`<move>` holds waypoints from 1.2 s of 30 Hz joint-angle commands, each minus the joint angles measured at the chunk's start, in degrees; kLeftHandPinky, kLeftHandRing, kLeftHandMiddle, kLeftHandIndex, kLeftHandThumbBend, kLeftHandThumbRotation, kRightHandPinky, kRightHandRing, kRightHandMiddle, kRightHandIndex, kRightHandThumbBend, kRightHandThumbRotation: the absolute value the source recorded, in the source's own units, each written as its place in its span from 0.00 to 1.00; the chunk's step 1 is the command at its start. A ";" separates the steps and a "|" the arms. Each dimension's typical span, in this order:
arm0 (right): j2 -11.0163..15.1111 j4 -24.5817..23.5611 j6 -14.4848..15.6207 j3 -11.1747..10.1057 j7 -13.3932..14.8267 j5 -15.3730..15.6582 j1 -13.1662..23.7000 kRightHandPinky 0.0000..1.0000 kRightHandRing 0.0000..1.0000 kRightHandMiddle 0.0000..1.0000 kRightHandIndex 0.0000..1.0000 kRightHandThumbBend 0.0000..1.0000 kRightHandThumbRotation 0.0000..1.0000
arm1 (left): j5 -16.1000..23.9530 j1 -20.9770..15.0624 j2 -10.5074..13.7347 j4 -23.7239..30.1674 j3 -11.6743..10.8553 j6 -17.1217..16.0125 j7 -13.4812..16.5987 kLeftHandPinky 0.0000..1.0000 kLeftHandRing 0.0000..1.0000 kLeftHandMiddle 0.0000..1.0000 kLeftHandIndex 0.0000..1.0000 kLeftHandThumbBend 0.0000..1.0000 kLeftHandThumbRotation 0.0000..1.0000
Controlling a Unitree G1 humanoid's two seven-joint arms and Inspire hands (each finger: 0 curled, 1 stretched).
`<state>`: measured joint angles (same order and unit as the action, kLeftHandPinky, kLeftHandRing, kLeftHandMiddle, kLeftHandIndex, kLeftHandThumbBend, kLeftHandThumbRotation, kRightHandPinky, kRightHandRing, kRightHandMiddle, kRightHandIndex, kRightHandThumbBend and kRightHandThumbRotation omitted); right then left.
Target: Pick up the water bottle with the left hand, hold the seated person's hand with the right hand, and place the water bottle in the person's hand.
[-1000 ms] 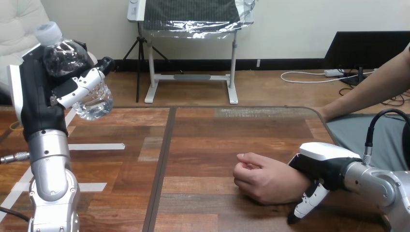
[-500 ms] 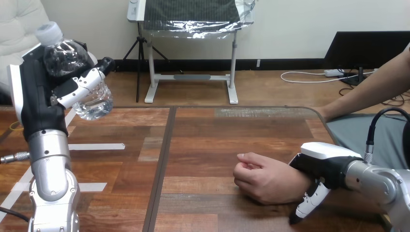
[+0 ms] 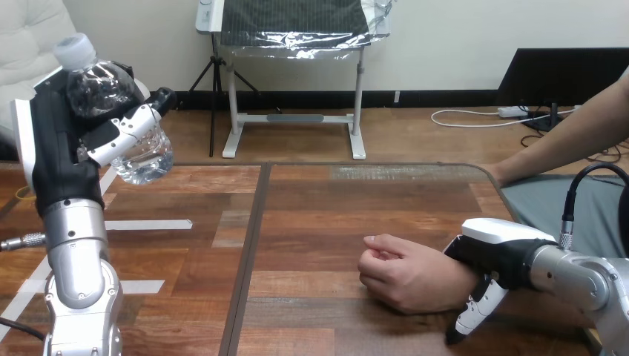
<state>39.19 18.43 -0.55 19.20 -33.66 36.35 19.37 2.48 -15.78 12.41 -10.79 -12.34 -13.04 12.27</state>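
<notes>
A clear water bottle (image 3: 143, 158) with a white cap is held up above the table's far left, tilted, with my left hand (image 3: 58, 148) shut on it. The person's hand (image 3: 408, 274) lies as a loose fist, knuckles up, on the wooden table (image 3: 319, 200) at the near right. My right hand (image 3: 498, 256) sits over the person's wrist, just behind that fist. Its thumb (image 3: 475, 311) curls down the wrist's near side to the tabletop, and its other fingers are hidden behind the wrist.
White tape strips (image 3: 148, 224) mark the table's left half, and a dark seam (image 3: 251, 245) runs front to back. The person's other arm (image 3: 564, 141) rests at the table's far right corner, above a grey cloth (image 3: 538, 204).
My right hand has edged slightly to the right along the person's wrist. The left hand and the bottle have stayed where they were.
</notes>
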 commanded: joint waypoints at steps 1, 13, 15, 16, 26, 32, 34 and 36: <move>0.65 3.63 1.81 2.46 -3.56 -0.20 -4.55 0.62 0.79 0.83 0.81 1.00 0.20 | -0.15 -4.10 0.19 3.34 -0.42 -1.55 0.22 0.30 0.36 0.41 0.42 0.62 0.00; 1.69 3.62 1.56 2.17 -3.62 -0.29 -4.01 0.64 0.79 0.85 0.83 1.00 0.18 | 0.16 -3.99 0.48 3.26 -0.28 -1.78 0.02 0.30 0.35 0.40 0.42 0.62 0.00; 1.82 3.55 1.45 2.09 -3.63 -0.34 -3.97 0.64 0.80 0.85 0.83 1.00 0.18 | 0.22 -3.98 0.48 3.32 -0.27 -1.62 0.05 0.30 0.35 0.40 0.42 0.62 0.00; 1.98 3.71 0.98 2.03 -3.54 -0.48 -3.89 0.64 0.80 0.85 0.83 1.00 0.18 | 0.13 -3.99 0.43 3.34 -0.29 -1.61 0.04 0.30 0.35 0.40 0.42 0.62 0.00; 2.98 3.84 -0.24 1.56 -3.74 -1.35 -3.49 0.64 0.81 0.85 0.83 1.00 0.17 | -0.06 -3.94 0.35 3.33 -0.31 -1.68 0.07 0.30 0.35 0.40 0.41 0.62 0.00; 3.31 4.06 -0.12 1.46 -3.60 -1.75 -3.37 0.64 0.81 0.85 0.83 1.00 0.16 | -0.11 -3.92 0.23 3.57 -0.40 -1.19 0.20 0.30 0.35 0.40 0.41 0.63 0.00; 3.48 4.03 -0.19 1.44 -3.58 -1.86 -3.35 0.64 0.80 0.85 0.83 1.00 0.16 | -0.20 -3.90 0.20 3.62 -0.44 -1.09 0.16 0.30 0.35 0.40 0.41 0.63 0.00; 3.62 4.02 -0.28 1.43 -3.60 -1.94 -3.33 0.64 0.80 0.85 0.83 1.00 0.16 | -0.12 -3.86 0.24 3.68 -0.43 -1.03 0.20 0.30 0.35 0.40 0.41 0.63 0.00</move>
<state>40.91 18.46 -1.35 18.92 -34.69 34.01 19.65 2.45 -15.78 12.41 -10.79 -12.35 -13.04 12.30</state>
